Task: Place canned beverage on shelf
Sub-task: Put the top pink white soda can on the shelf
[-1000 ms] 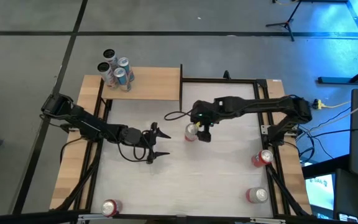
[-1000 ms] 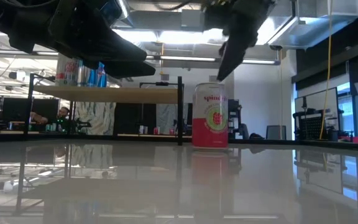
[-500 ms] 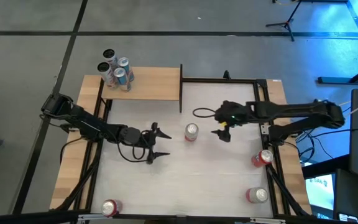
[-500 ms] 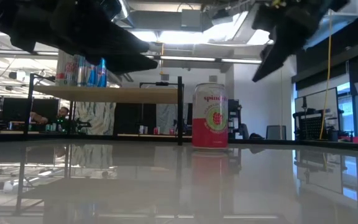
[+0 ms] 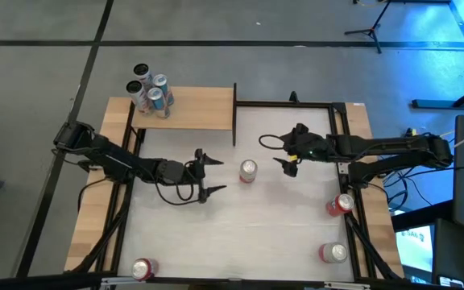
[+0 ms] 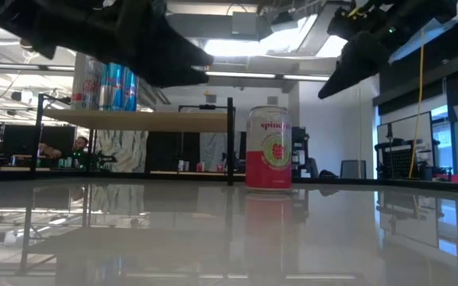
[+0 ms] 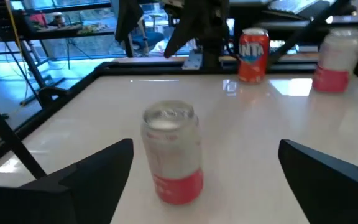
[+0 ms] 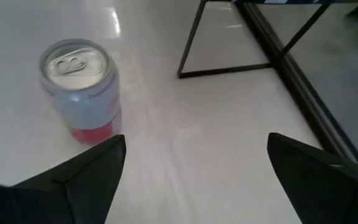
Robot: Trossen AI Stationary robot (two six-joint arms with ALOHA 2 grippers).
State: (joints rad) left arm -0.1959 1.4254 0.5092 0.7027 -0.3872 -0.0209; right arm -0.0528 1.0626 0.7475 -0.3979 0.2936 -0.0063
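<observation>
A pink-and-white can [image 5: 248, 170] stands upright and free near the middle of the white tabletop [image 5: 280, 234]; it is gripped by nothing. The right gripper [image 5: 285, 164], which a second ago was open above this can, has been drawn back to the can's right and is seen with its fingers spread and empty; the left gripper [image 5: 209, 172] has been brought closer on the can's left, its fingers now spread wider and aimed at the can. A hand-over by way of the tabletop is suggested; the can would next be taken by the left arm. The shelf [image 5: 192, 107] lies at the far left, well apart from the can; several cans [image 5: 150, 87] are already grouped at its left end.
</observation>
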